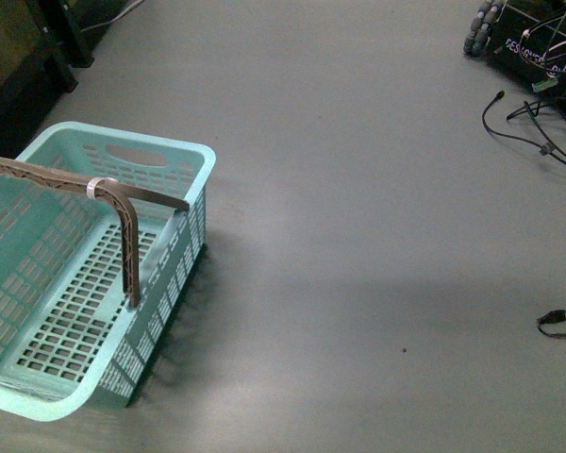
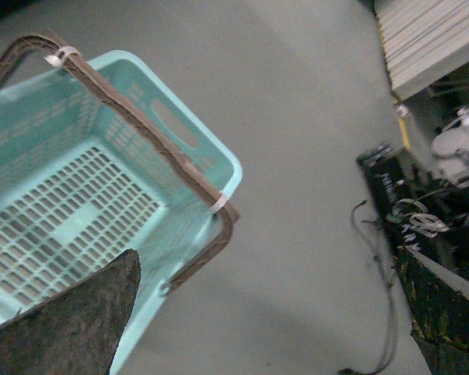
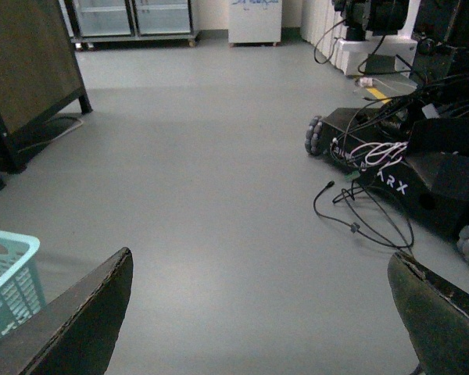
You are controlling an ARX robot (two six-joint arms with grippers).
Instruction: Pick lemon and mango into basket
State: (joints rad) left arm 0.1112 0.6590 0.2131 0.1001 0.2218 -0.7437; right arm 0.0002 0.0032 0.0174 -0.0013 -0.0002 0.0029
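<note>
Plainly, the basket [image 1: 184, 160] stands on the grey floor [image 1: 358, 236] at the robot's front left, its brown handle [image 1: 130, 255] raised, a white tie [image 1: 96, 187] on it; the left gripper [image 2: 267, 258] looks down on it, jaws spread wide, gripping nothing; the right gripper [image 3: 259, 256] likewise gapes, unladen; black cables [image 1: 538, 142] lie far right.

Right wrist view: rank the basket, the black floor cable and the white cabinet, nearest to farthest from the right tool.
1. basket: on the robot's left, its corner close beside the right tool.
2. black cable: lying further ahead, on the robot's right.
3. white cabinet: at the far end of the room, clearly the farthest.
</note>
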